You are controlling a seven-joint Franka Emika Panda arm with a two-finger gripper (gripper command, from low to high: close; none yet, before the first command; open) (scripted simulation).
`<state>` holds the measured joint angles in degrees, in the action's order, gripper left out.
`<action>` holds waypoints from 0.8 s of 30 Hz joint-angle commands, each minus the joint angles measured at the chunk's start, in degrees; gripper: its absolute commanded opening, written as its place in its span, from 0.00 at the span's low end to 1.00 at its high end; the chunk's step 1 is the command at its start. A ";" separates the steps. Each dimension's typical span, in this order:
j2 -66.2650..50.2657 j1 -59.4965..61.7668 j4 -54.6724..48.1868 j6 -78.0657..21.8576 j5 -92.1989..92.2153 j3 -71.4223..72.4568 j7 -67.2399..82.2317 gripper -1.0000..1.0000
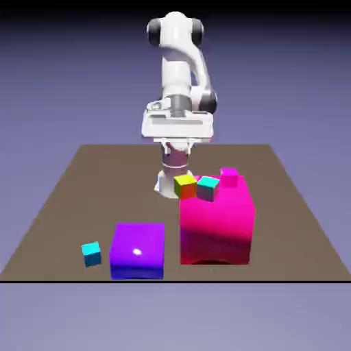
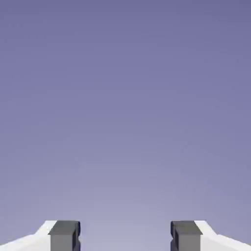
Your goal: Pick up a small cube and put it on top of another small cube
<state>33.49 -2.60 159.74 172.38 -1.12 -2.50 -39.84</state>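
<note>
- Lowest in the exterior view, at the lower left of the frame, the small cube (image 1: pixel 91 254), bright cyan, lies on the brown table (image 1: pixel 116 185), just beside the purple block and apart from the gripper.
- The purple block (image 1: pixel 138 251) sits at the lower left of centre, near the table's front edge, with a shiny spot on it.
- Right of centre stands the pink block (image 1: pixel 216 230), larger and taller than the purple one.
- Around the top of the pink block in the frame are three little cubes: a cyan-topped cube (image 1: pixel 208 189) with a duller front, a yellow cube (image 1: pixel 185 186) to its left, and a magenta cube (image 1: pixel 229 177) to its right and a little higher. Whether they rest on the block or behind it is hard to tell.
- Behind them, at the middle of the frame, the white arm (image 1: pixel 176 68) rises from its base and reaches up to the top.
- The gripper (image 1: pixel 177 147) hangs above the middle of the frame, its fingers apart with nothing between them.
- In the hand view, the two grey fingertips (image 2: pixel 64 236) show wide apart at the bottom left and bottom right, against the blue-violet backdrop (image 2: pixel 125 108).
</note>
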 commanded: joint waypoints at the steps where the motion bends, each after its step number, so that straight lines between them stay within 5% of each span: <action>1: 0.69 -1.59 -1.05 -1.35 -0.93 -2.08 2.17 0.50; 24: 16.45 -38.08 -25.17 -32.34 -22.25 -49.84 52.05 0.50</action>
<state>49.93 -40.68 134.57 140.04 -23.37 -52.34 12.20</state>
